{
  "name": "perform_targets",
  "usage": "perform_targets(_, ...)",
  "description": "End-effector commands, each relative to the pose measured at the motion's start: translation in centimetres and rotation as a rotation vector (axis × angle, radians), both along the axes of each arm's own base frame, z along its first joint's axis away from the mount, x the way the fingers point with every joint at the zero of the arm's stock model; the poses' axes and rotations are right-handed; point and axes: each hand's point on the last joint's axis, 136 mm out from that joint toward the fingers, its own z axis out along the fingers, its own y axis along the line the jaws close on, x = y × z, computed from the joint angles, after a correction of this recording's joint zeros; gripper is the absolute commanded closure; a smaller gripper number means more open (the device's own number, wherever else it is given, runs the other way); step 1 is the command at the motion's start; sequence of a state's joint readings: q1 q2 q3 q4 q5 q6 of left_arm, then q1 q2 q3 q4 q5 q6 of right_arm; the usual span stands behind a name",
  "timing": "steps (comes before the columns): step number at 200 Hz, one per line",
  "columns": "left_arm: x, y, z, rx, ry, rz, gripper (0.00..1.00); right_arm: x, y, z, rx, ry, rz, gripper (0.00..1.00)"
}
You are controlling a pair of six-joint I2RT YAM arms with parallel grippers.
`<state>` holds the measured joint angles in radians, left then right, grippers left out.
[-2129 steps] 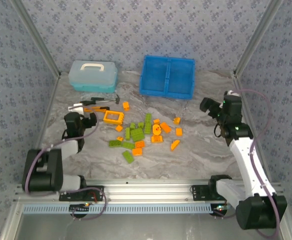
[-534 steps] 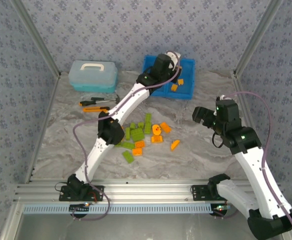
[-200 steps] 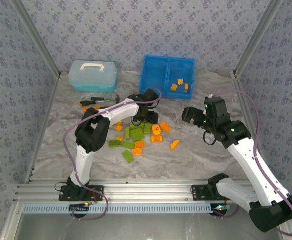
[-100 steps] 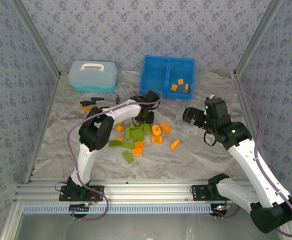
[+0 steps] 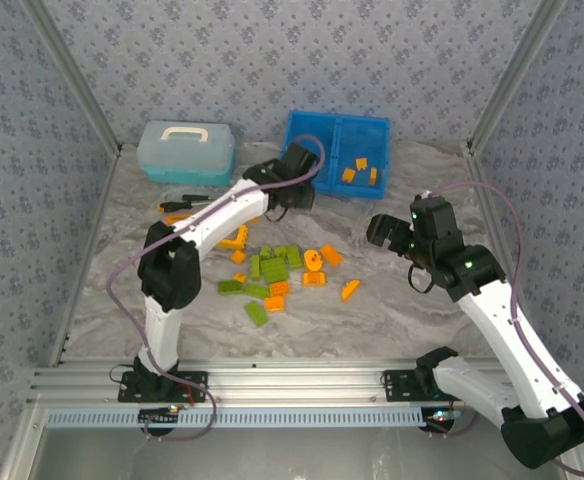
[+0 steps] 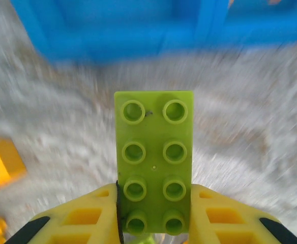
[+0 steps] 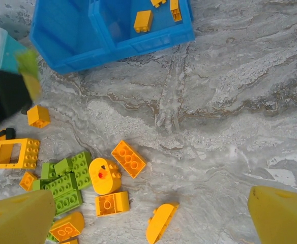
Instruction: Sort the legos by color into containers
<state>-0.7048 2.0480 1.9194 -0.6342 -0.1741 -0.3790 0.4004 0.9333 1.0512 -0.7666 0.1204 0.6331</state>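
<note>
Tabletop scene seen from above: two robot arms reach over a grey marbled table (image 5: 442, 190) inside a booth with patterned walls.

Left gripper (image 5: 286, 197) is at the end of its long outstretched arm, raised just in front of the near wall of a bright blue tray (image 5: 328, 187) that sits at the back of the table. In the wrist view, its two yellow fingers (image 6: 82, 218) are clamped on the lower end of a lime green brick (image 6: 153, 152), one finger against each long side. The brick has eight studs in two rows. It sticks out forward from the fingers toward the tray's wall, which is blurred in that view.

A central divider splits the tray into two compartments side by side. Three orange bricks (image 5: 349, 175) lie in the right compartment (image 5: 364, 135).

Loose legos (image 5: 277, 268) lie in a cluster at the middle of the table, with lime green ones mostly to the left and orange ones mostly to the right. An orange frame piece (image 7: 30, 152) lies at the cluster's left edge. A curved orange piece (image 5: 349, 290) lies a little apart on the right.

Right gripper (image 5: 384, 230) hovers over bare table to the right of the cluster. Its yellow fingers (image 7: 16, 218) are spread wide apart with nothing between them.

A pale blue box (image 5: 187, 150) with a white handle stands at the back left, beside the tray. Some hand tools (image 5: 197, 203) lie on the table just in front of the box.
</note>
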Motion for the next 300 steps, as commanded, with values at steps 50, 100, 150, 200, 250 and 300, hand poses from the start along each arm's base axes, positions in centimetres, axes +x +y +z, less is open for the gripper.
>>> perform_targets(50, 11.3, -0.8, 3.1, -0.052, -0.185, -0.013, 0.69, -2.1, -1.6, 0.7, -0.009, -0.016, -0.054, 0.00)
perform_targets(100, 13.7, -2.6, -1.2, -0.077, -0.175, -0.022, 0.69, -3.0, -2.1, 0.4, -0.003, -0.006, -0.064, 0.00)
perform_targets(150, 13.9, -2.7, -0.4, -0.107, -0.189, -0.001, 0.55, -3.5, -2.2, 0.4, 0.000, -0.007, -0.064, 0.00)
perform_targets(200, 10.7, -2.0, 6.7, -0.122, -0.222, -0.026, 0.47, -3.1, -2.0, 0.7, 0.013, -0.022, -0.063, 0.00)
perform_targets(250, 2.0, 2.6, 8.6, -0.112, -0.057, 0.094, 0.48, -2.0, -1.1, 0.7, 0.030, -0.025, -0.052, 0.00)
perform_targets(300, -9.2, 6.0, 2.7, -0.202, 0.099, 0.236, 0.48, -0.5, 0.1, -0.6, 0.032, 0.011, -0.026, 0.00)
